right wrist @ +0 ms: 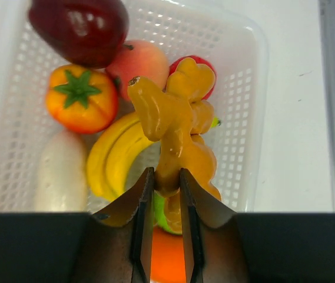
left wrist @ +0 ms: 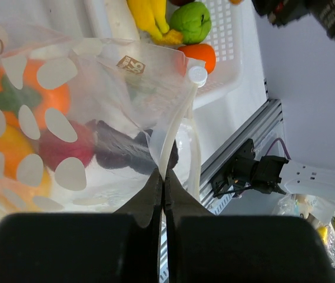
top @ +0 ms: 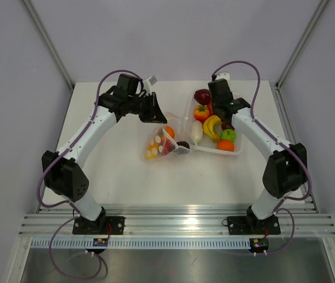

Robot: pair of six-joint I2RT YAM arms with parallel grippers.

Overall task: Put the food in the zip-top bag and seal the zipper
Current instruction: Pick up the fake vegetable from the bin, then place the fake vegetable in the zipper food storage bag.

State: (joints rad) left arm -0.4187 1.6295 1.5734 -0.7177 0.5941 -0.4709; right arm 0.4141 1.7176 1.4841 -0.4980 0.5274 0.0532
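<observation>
The zip-top bag [top: 162,143], see-through with white blotches, lies left of the tray. In the left wrist view the bag [left wrist: 67,118] holds orange, yellow, red and dark purple food. My left gripper [left wrist: 163,174] is shut on the zipper strip [left wrist: 175,132] at the bag's mouth and holds that edge up; it also shows in the top view [top: 155,112]. My right gripper [right wrist: 167,174] is shut on a knobbly yellow-brown food piece [right wrist: 176,118] above the tray; it also shows in the top view [top: 223,109].
The white perforated tray [right wrist: 244,88] holds a dark red piece [right wrist: 79,26], an orange one with a green top [right wrist: 79,100], bananas [right wrist: 111,156], a white piece [right wrist: 61,174] and others. Tray [top: 238,150] sits right of the bag. Walls enclose the table.
</observation>
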